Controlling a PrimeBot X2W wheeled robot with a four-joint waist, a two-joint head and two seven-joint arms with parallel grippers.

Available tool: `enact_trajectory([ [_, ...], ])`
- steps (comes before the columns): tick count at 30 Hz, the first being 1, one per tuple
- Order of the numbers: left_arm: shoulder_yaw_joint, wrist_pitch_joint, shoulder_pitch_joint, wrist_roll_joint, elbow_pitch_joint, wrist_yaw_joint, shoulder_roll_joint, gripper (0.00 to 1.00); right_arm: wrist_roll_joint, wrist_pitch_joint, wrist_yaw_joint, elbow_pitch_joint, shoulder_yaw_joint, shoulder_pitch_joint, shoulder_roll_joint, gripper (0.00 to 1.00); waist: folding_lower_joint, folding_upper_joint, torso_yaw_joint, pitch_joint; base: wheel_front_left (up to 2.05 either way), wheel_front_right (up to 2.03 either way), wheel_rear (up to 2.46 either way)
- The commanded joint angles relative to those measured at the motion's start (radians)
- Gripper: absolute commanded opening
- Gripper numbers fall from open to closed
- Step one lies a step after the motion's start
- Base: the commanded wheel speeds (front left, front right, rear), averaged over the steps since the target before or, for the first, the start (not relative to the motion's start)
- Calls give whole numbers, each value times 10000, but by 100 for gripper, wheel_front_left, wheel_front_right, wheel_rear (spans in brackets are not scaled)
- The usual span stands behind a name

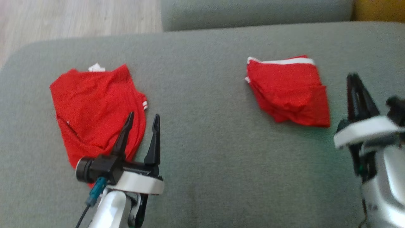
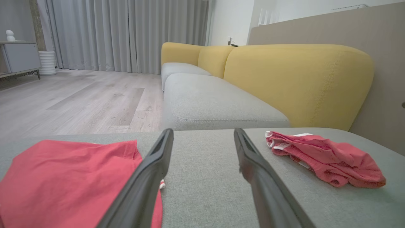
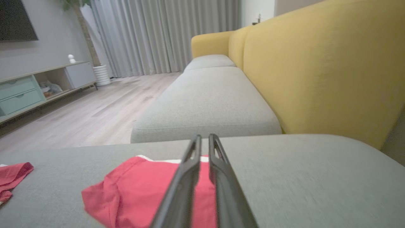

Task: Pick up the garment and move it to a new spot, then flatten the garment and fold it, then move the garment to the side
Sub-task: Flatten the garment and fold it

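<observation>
A red garment lies loosely spread on the left of the grey sofa cushion; it also shows as red garment and, at the edge, red garment. My left gripper hovers open over its right edge, nothing between the fingers; in the wrist view the left gripper points past the cloth's corner. A second red garment with white trim lies folded at the right, seen too as folded garment and folded garment. My right gripper stands just right of it, fingers together on nothing, as right gripper shows.
The cushion's rounded left edge drops to a wooden floor. Another grey seat adjoins at the back. Yellow backrests run along the right side. A low cabinet and curtains stand across the room. Bare cushion lies between the two garments.
</observation>
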Motion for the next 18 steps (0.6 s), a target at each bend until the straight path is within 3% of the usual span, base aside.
enact_trajectory([
  [1, 191, -80, -548, 126, -310, -58, 11, 100, -145, 120, -17, -251, 88, -894, -60, 0, -1, -1, 546, 727, 0, 0, 0],
  [5, -14, -80, -847, 66, -306, -80, 9, 100, -317, 535, -17, 711, -236, -1902, 135, 0, -1, -1, 989, 1296, 0, 0, 0],
  [10, -150, -80, -1044, -17, -281, -30, 8, 100, -1121, 705, -17, 2811, -849, -2835, 369, 0, -1, -1, 1275, 1543, 0, 0, 0],
  [15, -130, -80, -1105, -68, -167, 24, 8, 100, -1667, 412, -17, 4791, -1508, -3186, 758, 0, -1, -1, 1258, 1260, 0, 0, 0],
  [18, -115, -80, -1049, -84, -169, 80, 8, 100, -1853, -263, -17, 5618, -1360, -3389, 981, 0, -1, -1, 1097, 1006, 0, 0, 0],
])
